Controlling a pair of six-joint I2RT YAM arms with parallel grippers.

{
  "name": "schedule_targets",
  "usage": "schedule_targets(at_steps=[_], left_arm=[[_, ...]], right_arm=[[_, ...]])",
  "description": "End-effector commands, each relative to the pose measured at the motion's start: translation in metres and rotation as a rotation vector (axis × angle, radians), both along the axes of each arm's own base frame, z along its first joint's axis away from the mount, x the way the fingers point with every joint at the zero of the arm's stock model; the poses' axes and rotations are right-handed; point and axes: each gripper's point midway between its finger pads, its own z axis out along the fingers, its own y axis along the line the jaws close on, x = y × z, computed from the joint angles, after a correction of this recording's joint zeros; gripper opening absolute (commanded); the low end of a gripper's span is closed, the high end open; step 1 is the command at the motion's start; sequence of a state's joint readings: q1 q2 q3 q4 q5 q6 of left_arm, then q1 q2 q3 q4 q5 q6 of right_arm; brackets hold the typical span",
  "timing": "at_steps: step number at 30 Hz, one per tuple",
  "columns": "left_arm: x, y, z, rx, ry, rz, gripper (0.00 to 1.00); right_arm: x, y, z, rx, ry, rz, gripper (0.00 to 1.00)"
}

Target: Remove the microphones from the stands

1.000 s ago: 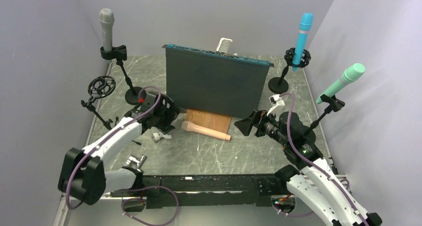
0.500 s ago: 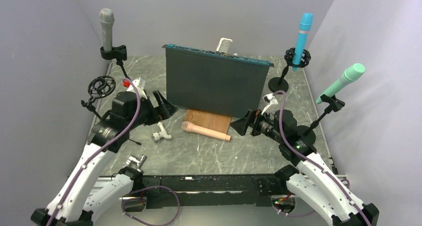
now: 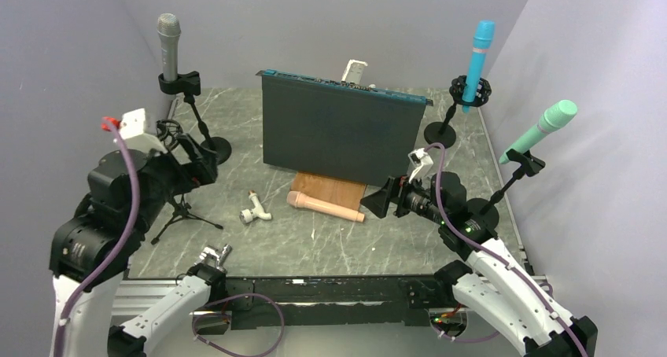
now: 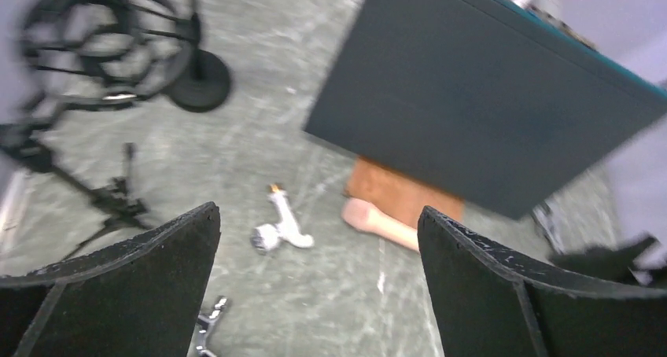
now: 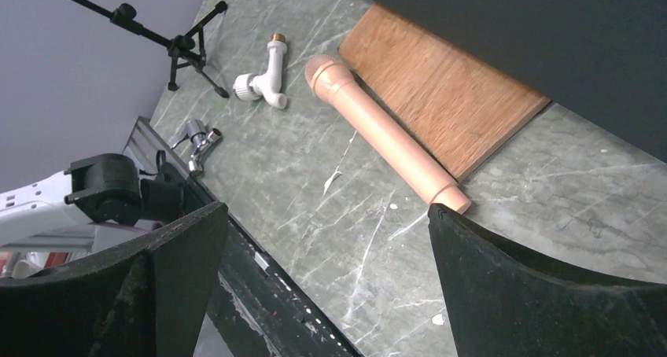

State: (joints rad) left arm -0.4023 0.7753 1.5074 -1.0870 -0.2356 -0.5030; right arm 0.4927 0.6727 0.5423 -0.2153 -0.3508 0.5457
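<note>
Leftmost, the left claw (image 4: 316, 210) hangs wide open and empty, the grey microphone (image 3: 167, 44) upright in its stand (image 3: 180, 82) just beyond it; a peach microphone (image 5: 379, 134) lies ahead of the right claw (image 5: 326, 208), likewise wide and empty

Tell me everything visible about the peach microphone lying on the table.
The peach microphone has a grainy mesh head and a smooth, matte body, plastic by its look. Its wider rounded head points toward the left arm's side; the straight body ends in a small collar at the tail. It lies flat on the marbled table, off any stand, along the near edge of the wooden board; whether they touch is unclear. Nothing grips it.
</note>
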Motion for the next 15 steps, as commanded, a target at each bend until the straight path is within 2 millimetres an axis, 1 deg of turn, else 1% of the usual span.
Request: schedule_targets(at_steps=[1, 3, 5, 7, 10, 12, 15], left_arm=[[-0.009, 0.069, 0.001, 0.169, 0.036, 0.328, 0.97], [-0.007, 0.083, 0.003, 0.213, 0.034, 0.405, 0.95], [-0.005, 0.095, -0.002, 0.262, 0.040, 0.478, 0.92], [0.003, 0.106, -0.019, 0.327, 0.035, 0.549, 0.93], [0.011, 0.110, -0.050, 0.371, 0.044, 0.592, 0.94], [0.013, 0.112, -0.061, 0.361, 0.031, 0.617, 0.94], [0.014, 0.118, -0.071, 0.350, -0.006, 0.677, 0.93]], right_arm=[[0.000, 0.008, 0.023, 0.038, -0.080, 0.052, 1.00], [-0.001, 0.010, 0.024, 0.042, -0.077, 0.058, 1.00], [-0.002, 0.011, 0.023, 0.046, -0.073, 0.064, 1.00], [-0.002, 0.012, 0.023, 0.047, -0.075, 0.066, 1.00], [-0.001, 0.012, 0.020, 0.046, -0.068, 0.066, 1.00], [-0.002, 0.013, 0.018, 0.042, -0.060, 0.069, 1.00], [-0.002, 0.012, 0.017, 0.038, -0.059, 0.067, 1.00]])
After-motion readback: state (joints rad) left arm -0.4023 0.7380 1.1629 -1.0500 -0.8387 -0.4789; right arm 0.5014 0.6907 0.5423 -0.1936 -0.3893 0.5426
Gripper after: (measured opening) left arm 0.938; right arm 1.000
